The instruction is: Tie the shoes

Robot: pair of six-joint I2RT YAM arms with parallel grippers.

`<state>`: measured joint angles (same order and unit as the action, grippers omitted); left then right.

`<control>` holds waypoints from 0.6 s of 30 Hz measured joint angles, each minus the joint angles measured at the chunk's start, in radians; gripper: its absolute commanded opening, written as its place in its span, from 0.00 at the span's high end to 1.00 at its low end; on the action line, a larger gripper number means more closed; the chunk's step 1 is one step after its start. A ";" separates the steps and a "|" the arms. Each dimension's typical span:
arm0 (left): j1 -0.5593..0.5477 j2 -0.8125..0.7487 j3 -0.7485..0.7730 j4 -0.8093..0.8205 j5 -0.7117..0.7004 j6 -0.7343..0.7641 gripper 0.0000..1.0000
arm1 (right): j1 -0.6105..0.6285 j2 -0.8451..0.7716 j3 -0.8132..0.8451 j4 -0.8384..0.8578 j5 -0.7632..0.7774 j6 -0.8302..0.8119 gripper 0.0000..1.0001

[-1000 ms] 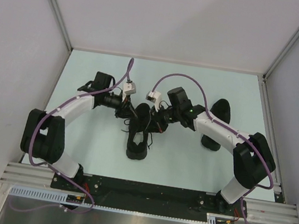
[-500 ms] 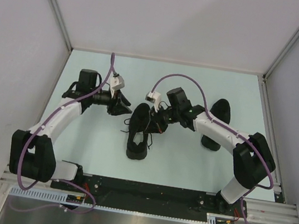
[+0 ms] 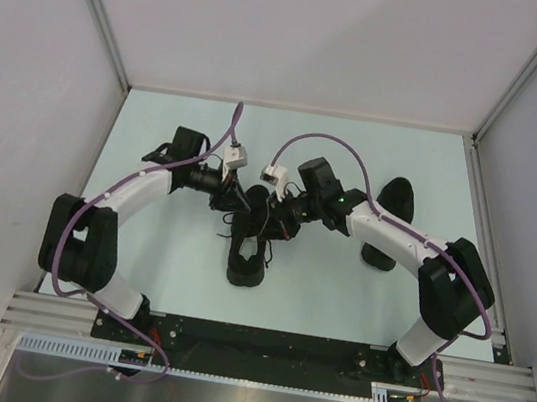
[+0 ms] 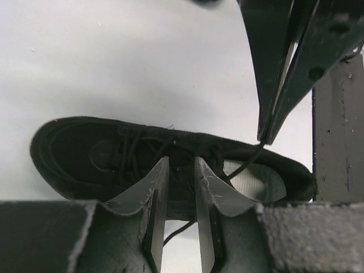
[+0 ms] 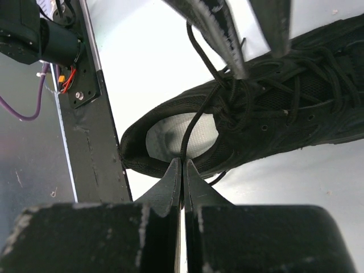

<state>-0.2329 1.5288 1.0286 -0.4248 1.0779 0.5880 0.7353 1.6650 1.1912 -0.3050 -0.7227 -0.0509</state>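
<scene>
Right gripper (image 5: 182, 162): jaws pressed together, pinching one thin black lace (image 5: 192, 128) that leads to the sneaker (image 3: 249, 249). Left gripper (image 4: 181, 162): narrow gap, tips just over the lacing, nothing visibly pinched. Sneaker lies mid table (image 3: 179, 258), between both grippers. Count: two grippers, two dark shoes; second shoe (image 3: 395, 198) sits apart, to the right.

Overhead camera looks down; both wrist cameras closely face the sneaker (image 4: 74, 156).

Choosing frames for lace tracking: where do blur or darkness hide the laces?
Top external: sharp, evenly lit, but the sneaker reads as one black mass. Left wrist: laces barely stand out, black on black. Right wrist: the lace shows crisply against the pale insole.
</scene>
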 measured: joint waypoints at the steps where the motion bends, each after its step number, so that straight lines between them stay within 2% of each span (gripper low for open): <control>1: -0.001 0.008 0.000 -0.010 0.000 0.010 0.70 | -0.003 0.000 0.000 0.000 0.000 0.002 1.00; 14: -0.026 0.045 0.010 -0.124 0.006 0.117 0.74 | -0.015 0.001 0.000 0.025 0.002 0.060 1.00; 17: -0.029 0.049 0.010 -0.130 0.006 0.123 0.80 | -0.015 0.002 0.000 0.038 0.003 0.080 1.00; 18: -0.030 0.050 0.010 -0.133 0.006 0.125 0.85 | -0.015 0.003 0.000 0.043 0.004 0.087 1.00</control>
<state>-0.2626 1.5787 1.0382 -0.5575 1.0840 0.7128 0.7200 1.6680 1.1912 -0.2623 -0.7185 0.0364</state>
